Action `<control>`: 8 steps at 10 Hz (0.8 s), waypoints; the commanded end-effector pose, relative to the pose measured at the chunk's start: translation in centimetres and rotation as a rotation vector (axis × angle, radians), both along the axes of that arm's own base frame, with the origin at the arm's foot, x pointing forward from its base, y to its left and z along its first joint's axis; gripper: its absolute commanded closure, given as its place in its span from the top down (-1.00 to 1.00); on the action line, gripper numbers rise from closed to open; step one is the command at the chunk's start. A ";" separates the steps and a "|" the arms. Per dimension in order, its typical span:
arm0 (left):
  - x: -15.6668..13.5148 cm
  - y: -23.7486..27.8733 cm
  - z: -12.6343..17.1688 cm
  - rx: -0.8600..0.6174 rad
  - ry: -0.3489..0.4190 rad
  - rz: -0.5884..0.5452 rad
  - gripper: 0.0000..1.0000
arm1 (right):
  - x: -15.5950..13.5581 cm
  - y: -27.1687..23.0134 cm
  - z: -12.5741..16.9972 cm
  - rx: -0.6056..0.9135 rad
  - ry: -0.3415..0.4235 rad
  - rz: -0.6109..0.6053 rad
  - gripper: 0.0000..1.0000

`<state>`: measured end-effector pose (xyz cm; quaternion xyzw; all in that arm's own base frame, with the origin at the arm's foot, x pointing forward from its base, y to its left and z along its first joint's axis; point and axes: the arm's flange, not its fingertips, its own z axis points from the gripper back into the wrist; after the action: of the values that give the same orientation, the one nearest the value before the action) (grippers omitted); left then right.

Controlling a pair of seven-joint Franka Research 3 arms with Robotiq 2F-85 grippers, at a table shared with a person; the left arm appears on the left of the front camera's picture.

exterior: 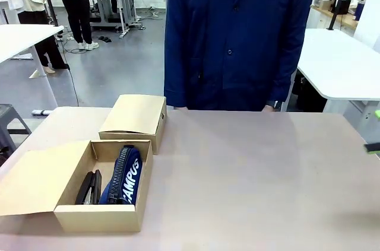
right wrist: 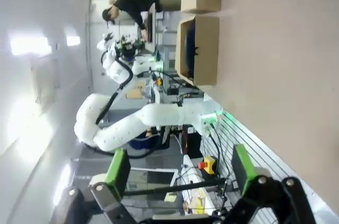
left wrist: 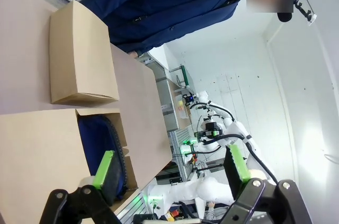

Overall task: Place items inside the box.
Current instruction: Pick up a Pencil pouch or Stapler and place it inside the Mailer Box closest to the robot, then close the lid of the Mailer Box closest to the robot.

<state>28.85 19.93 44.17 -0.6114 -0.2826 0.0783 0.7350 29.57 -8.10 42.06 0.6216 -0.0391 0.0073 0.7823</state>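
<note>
Sitting at the near-left of the table (exterior: 249, 168): an open cardboard box (exterior: 113, 218), flap folded out flat to its left so the mouth stays clear for dropping things in. Lying lengthwise inside, against the right wall: the navy zip pouch with white "CAMPUS" lettering (exterior: 124, 177), zip uppermost. Tucked beside it on the left, apparently touching: a small black stapler (exterior: 89, 187), stood on edge, probably to leave floor room. Nothing of a grey pouch or a yellow knife to be made out in the box (the part under the navy pouch being hidden).

Resting just beyond the open box, touching or nearly touching its far-right corner: a second, closed cardboard box (exterior: 135, 117), likely the lid or a spare, parked out of the way.

Standing at the far edge: a person in a dark blue coat (exterior: 237, 37), hands not raised over the table.

Hovering off the left side, looking along the tabletop over the open box: the left gripper (left wrist: 172, 168), green pads spread wide, holding nothing. Waiting well to the right, away from both boxes: the right gripper (right wrist: 180, 168), jaws likewise spread wide and empty.

Judging by this: two items already in, arms pulled back.
</note>
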 end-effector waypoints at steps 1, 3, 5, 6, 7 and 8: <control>-0.1 -0.1 0.1 -0.009 -0.027 0.002 1.00 | 2.4 5.2 -2.1 -0.083 0.039 0.047 1.00; -0.1 -0.1 0.1 -0.009 -0.027 0.002 1.00 | 0.0 0.0 0.0 0.000 0.000 0.000 1.00; -0.1 -0.1 0.1 -0.009 -0.027 0.002 1.00 | 0.0 0.0 0.0 0.000 0.000 0.000 1.00; -0.1 -0.1 0.1 -0.009 -0.027 0.002 1.00 | 0.0 0.0 0.0 0.000 0.000 0.000 1.00; -0.1 -0.1 0.1 -0.009 -0.027 0.002 1.00 | 0.0 0.0 0.0 0.000 0.000 0.000 1.00; -0.1 -0.1 0.1 -0.009 -0.027 0.002 1.00 | 0.0 0.0 0.0 0.000 0.000 0.000 1.00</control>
<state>28.88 19.92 44.16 -0.6113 -0.2824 0.0782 0.7352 29.74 -8.14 41.78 0.6194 -0.0419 0.0057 0.7839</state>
